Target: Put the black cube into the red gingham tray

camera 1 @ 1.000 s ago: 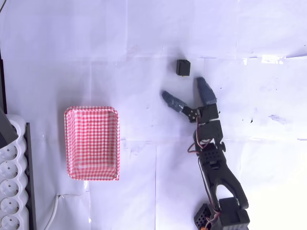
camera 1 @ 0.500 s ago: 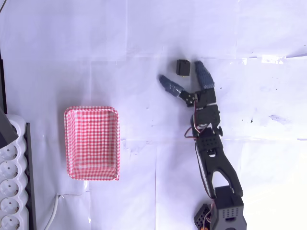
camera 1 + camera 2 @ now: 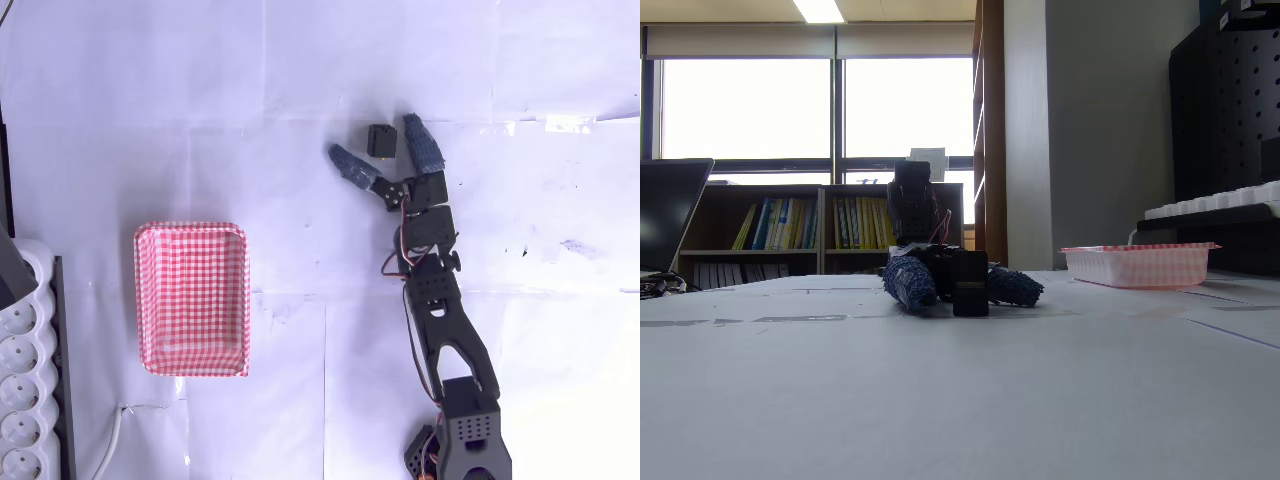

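One black cube (image 3: 379, 141) sits on the white table (image 3: 300, 70), and one red gingham tray (image 3: 191, 298) lies well apart from it, toward the left in the overhead view, with nothing inside it. One arm reaches up from the bottom edge, its gripper (image 3: 385, 148) spread wide with the cube between the two blue-wrapped fingers (image 3: 423, 146); the right-hand finger looks just beside the cube, though from above I can't be sure it touches. One white power strip (image 3: 22, 400) lies along the left edge. The tabletop is covered in white paper sheets with visible seams. From the low fixed view, the cube (image 3: 970, 283) stands in front of the gripper (image 3: 965, 285), the tray (image 3: 1137, 264) off to the right, with bookshelves (image 3: 790, 225) under bright windows (image 3: 820, 105) behind.
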You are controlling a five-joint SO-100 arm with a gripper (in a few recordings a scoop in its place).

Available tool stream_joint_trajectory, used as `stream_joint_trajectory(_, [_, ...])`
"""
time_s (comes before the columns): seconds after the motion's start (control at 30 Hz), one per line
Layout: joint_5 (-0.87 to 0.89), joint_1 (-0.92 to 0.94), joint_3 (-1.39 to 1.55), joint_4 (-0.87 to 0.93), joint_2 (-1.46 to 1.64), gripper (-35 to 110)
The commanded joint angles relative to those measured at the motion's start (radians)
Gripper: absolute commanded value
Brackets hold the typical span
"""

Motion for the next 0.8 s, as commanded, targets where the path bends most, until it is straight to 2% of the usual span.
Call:
stream_joint_trajectory(0.0, [0.011,-0.031,0.052,-0.009,0.031,47])
stream_joint_trajectory(0.57, [0.0,-0.051,0.054,-0.052,0.046,45])
stream_joint_trajectory(0.77, [-0.018,-0.055,0.051,-0.06,0.046,26])
